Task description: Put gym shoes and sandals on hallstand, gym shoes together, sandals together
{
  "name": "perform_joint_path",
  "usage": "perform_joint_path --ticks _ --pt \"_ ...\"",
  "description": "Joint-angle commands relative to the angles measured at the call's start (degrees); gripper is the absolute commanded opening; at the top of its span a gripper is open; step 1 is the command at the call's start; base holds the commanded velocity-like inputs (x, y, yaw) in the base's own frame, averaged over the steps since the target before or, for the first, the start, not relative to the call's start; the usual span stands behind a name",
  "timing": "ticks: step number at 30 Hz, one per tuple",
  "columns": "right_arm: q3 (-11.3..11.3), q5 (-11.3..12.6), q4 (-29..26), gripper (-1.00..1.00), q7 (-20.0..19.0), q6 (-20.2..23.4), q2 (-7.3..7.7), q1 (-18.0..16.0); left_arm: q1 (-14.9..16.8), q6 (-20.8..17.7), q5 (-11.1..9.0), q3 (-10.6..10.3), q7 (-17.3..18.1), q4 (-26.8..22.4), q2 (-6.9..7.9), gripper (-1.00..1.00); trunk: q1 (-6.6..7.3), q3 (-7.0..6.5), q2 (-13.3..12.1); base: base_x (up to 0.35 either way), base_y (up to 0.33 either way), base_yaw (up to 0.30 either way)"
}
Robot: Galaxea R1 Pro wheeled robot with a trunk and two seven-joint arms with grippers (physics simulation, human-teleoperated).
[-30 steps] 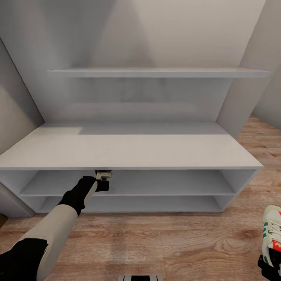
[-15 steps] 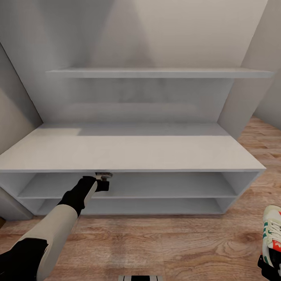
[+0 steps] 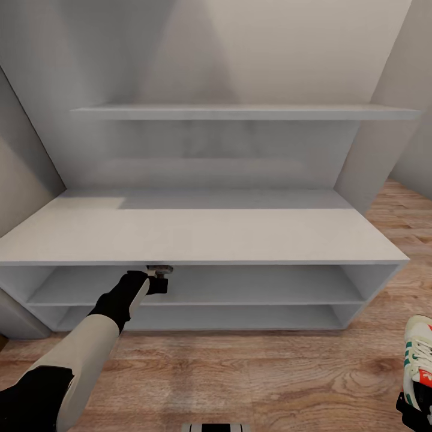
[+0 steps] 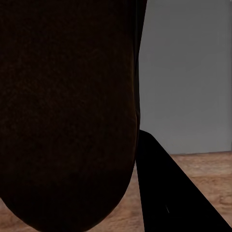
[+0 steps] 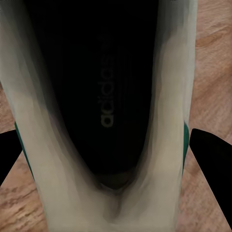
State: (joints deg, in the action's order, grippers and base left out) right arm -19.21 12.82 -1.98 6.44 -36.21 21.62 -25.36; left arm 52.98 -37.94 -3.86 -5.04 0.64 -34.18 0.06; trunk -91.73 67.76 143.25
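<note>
The hallstand [image 3: 198, 231] is a low white bench with two open shelf levels and a floating shelf [image 3: 240, 111] above. My left gripper [image 3: 159, 271] reaches just under the front edge of the bench top, into the upper shelf level, shut on a dark brown sandal [image 4: 67, 116]. In the head view the bench top hides most of that sandal; only a tan tip shows. At the lower right, my right gripper [image 3: 414, 411] is shut on the heel of a white gym shoe [image 3: 418, 360] with green stripes. Its black fingers [image 5: 210, 154] flank the shoe's [image 5: 106, 111] sides above the corridor floor [image 3: 240, 372].
Grey walls close in on both sides of the hallstand, the left wall [image 3: 24, 174] slanting close to the bench end. Wood plank floor runs in front of the rack and off to the right [image 3: 402, 222].
The whole view has crept slightly nearer the hallstand, so the camera moved. My left gripper with the sandal sits a little farther under the bench top. The right gripper still holds the gym shoe.
</note>
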Motion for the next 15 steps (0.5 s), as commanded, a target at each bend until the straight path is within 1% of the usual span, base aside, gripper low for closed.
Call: perform_joint_path --ticks 1,5,13,14,15 --pt "0.37 0.54 0.04 -1.00 -0.02 -0.20 0.01 -0.04 0.02 -0.29 -0.18 -0.15 0.06 -0.08 0.03 -1.00 0.01 0.05 0.02 0.097 0.000 0.000" --pt "0.39 0.54 0.04 -1.00 -0.02 -0.18 0.01 -0.04 0.02 -0.29 -0.18 -0.15 0.06 -0.08 0.03 -1.00 0.01 0.05 0.02 0.113 0.000 0.000" --pt "0.39 0.54 0.04 -1.00 -0.02 -0.20 -0.01 -0.04 0.02 -0.29 -0.22 -0.07 0.13 -0.05 0.03 -1.00 0.01 0.05 0.02 0.020 0.000 0.000" --pt "0.39 0.54 0.04 -1.00 -0.02 -0.19 0.00 -0.04 0.02 -0.29 -0.25 -0.06 0.14 -0.03 0.05 1.00 0.01 0.05 0.02 0.001 0.000 0.000" --pt "0.40 0.54 0.04 -1.00 -0.02 -0.20 0.00 -0.04 0.02 -0.29 -0.26 -0.06 0.14 0.01 0.04 1.00 0.01 0.05 0.02 0.000 0.000 0.000"
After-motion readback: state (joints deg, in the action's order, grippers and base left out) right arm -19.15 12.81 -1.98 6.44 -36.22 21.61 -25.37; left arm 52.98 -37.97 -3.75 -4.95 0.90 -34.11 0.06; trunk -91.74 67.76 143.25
